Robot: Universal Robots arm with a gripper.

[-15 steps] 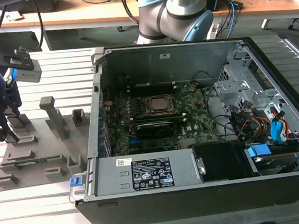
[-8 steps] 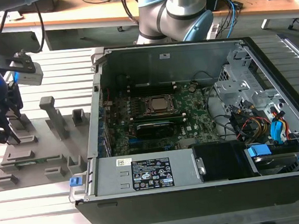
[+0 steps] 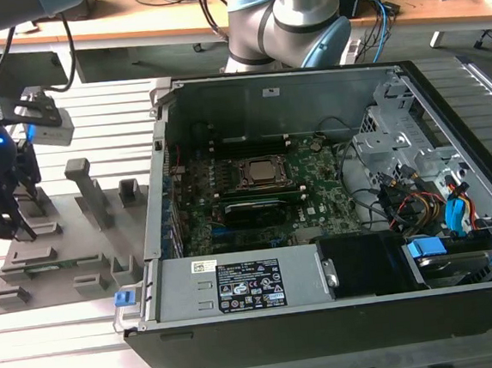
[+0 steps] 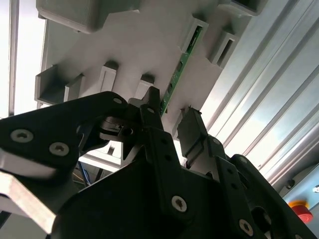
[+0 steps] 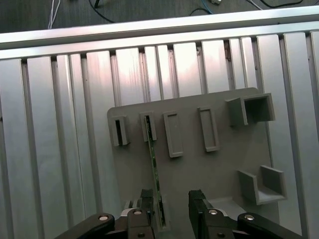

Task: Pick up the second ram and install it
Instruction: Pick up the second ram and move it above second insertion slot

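The gripper [image 3: 3, 218] hangs low over the grey fixture plate [image 3: 70, 242] at the exterior view's left, well apart from the open computer case [image 3: 328, 332] that takes up the middle of the slatted aluminium table [image 3: 71, 354]. Inside the case lie the green motherboard [image 3: 319, 186] and the metal CPU socket [image 3: 262, 172], and the arm's base [image 3: 300, 16] stands behind the case. In the first wrist view the second ram [image 5: 153, 164] stands on its long edge in the fixture plate [image 5: 224, 164], one end seated in a small upright slot and the other end reaching in between the fingers [image 5: 146, 199] of the gripper [image 5: 172, 199]. The fingers are spread, with a clear gap between them; the stick sits close against one finger and apart from the other, and whether it touches the near finger cannot be told. The second wrist view shows the same: the second ram [image 4: 177, 74] runs edge-on along the fixture plate [image 4: 149, 45] towards the gripper [image 4: 171, 112], its near end just beside one black fingertip, with the other fingertip standing off to the side. Other slots and posts on the plate flank the stick
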